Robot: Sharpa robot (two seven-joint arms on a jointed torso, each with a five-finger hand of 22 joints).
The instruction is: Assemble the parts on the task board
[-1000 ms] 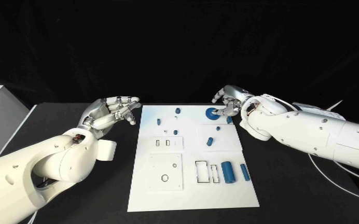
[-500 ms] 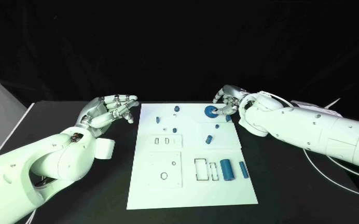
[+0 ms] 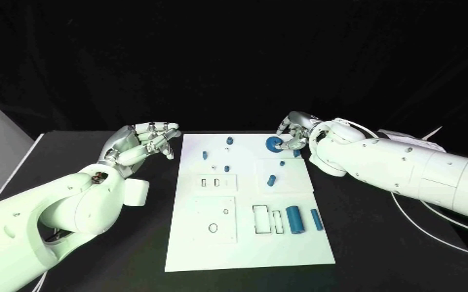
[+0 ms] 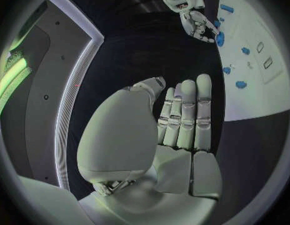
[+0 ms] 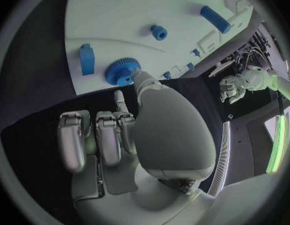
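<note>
Gear: round blue toothed plastic gear [image 3: 275, 144] sat on the white rectangular task board [image 3: 244, 245], at about one o'clock from the board's middle, close to its far right corner.
Right hand: silver right hand [image 3: 296, 134] was at the gear; from the right wrist view, a fingertip [image 5: 137, 76] touched the gear's rim while the other fingers curled in short of it. Whether it truly pinched the gear I could not tell.
Bearing: the gear lay at about nine o'clock from the right hand, directly against it.
Left hand: silver left hand [image 3: 148, 140] hovered above the black tabletop [image 3: 117, 265] off the board's left edge, fingers straight and close together, holding nothing.
Nearer: the right hand, by far; the gear lay at three o'clock from the left hand, well apart.
Next: probably seating or turning the gear.
</note>
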